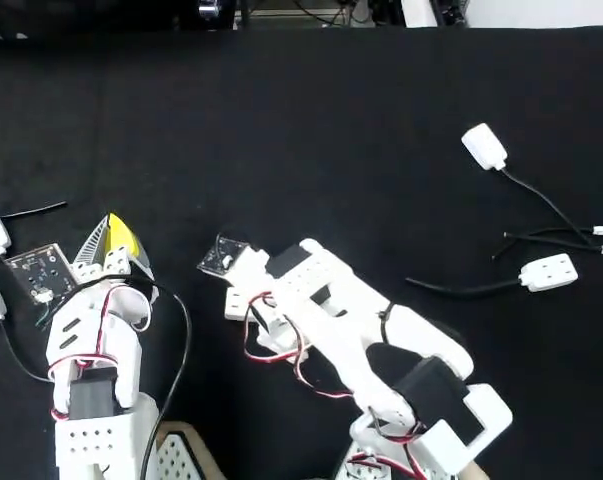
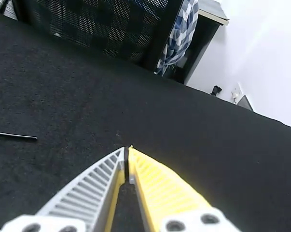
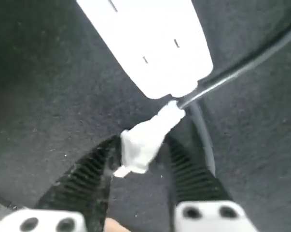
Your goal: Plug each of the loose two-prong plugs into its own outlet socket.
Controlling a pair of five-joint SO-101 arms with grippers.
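Opening, apparently, around a small white two-prong plug (image 3: 135, 150) with the right gripper (image 3: 144, 147); hard to confirm contact on one side. Just beyond the plug, a white outlet block (image 3: 150, 43) with small slot marks on its face. From the plug's strain relief, a black cable (image 3: 242, 72) leading away.

Left gripper (image 2: 127, 151) pressed shut on nothing, grey and yellow jaws tip to tip, raised over the near left of the black cloth (image 1: 331, 120).

Plug body likely light and rigid, in smooth plastic, so prone to twisting in the jaws. Best taken across the flat sides of the body, prongs left free, never by the cord. Expect a sideways tug from the stiff cable, and sliding from the light outlet block under a push. Prongs probably bendable if driven in crooked.

Underneath, cloth slightly fuzzy, matte, good for friction. Over on the right, a further white socket piece (image 1: 549, 271), well to the right of the arms. Beyond the far edge, a mesh chair (image 2: 111, 24), a checked cloth (image 2: 181, 29) and a white wall (image 2: 261, 63).
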